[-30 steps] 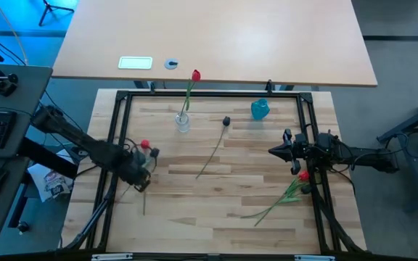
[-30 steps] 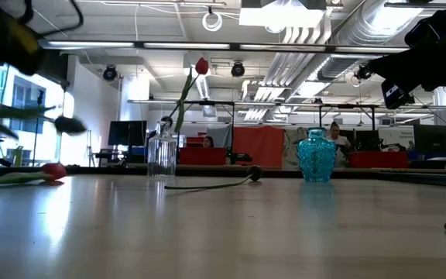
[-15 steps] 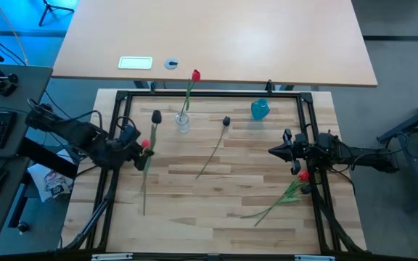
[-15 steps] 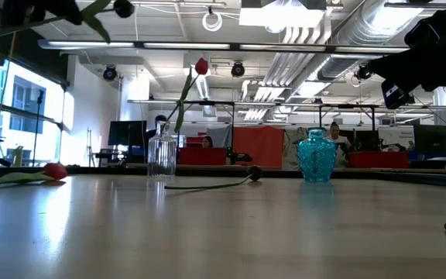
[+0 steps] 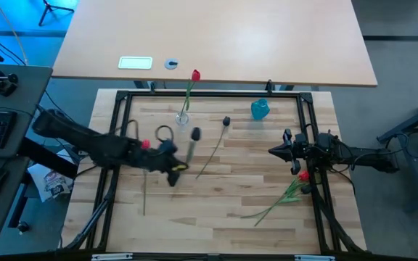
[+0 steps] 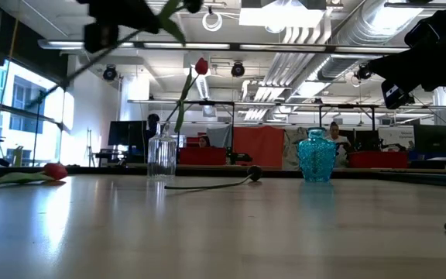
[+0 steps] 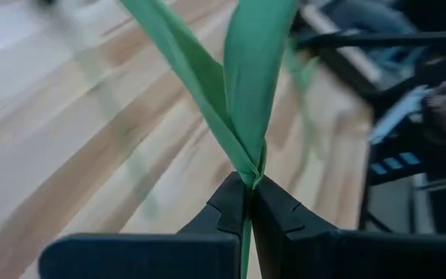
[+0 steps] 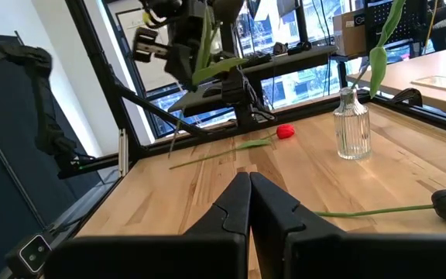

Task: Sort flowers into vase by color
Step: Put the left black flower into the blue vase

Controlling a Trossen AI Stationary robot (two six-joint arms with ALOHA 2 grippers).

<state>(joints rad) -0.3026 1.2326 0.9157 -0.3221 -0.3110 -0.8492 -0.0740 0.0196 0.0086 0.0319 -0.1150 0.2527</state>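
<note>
Black-headed flower clamped in raised left tool, above table

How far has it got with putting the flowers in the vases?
One red flower already stands in the clear glass vase. The left gripper is shut on a black flower, lifted above the table. The blue vase looks empty. Left on the table: another black flower, a red flower near the left edge, and two by the waiting right gripper, a red one and a black one.
</note>
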